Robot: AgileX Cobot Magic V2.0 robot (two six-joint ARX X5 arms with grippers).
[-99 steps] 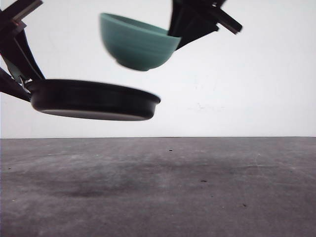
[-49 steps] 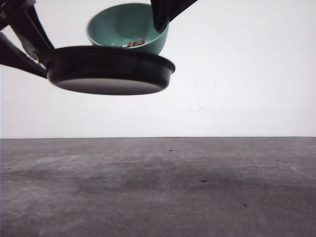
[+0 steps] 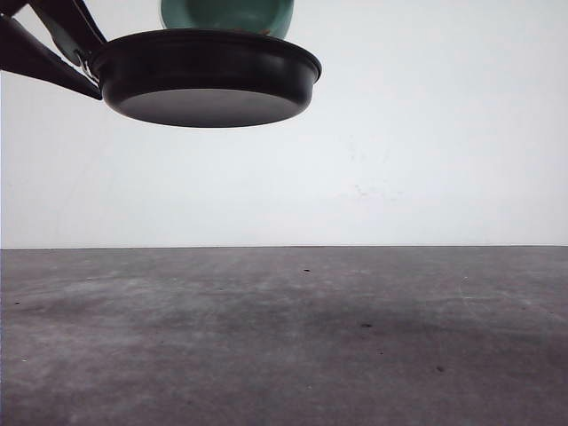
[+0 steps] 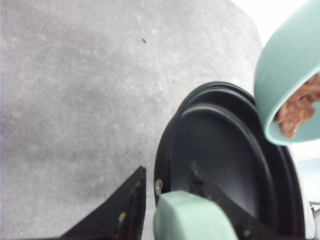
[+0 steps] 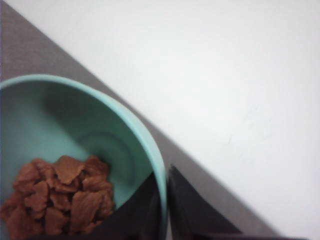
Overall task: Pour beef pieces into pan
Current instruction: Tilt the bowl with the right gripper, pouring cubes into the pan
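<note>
The right fingers [image 5: 162,210] are clamping the tilted teal bowl's [image 5: 75,150] rim; the left fingers [image 4: 165,210], seemingly clamped on the handle, are holding the shallow black frying pan [image 4: 225,160] aloft. The reddish-brown beef pieces [image 5: 60,197] need further tipping.

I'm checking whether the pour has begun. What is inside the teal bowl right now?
A heap of reddish-brown beef pieces lies against the lower wall of the tilted teal bowl; the rest of its inside is bare. Whatever sits beneath the heap is covered. The black pan below looks empty.
</note>
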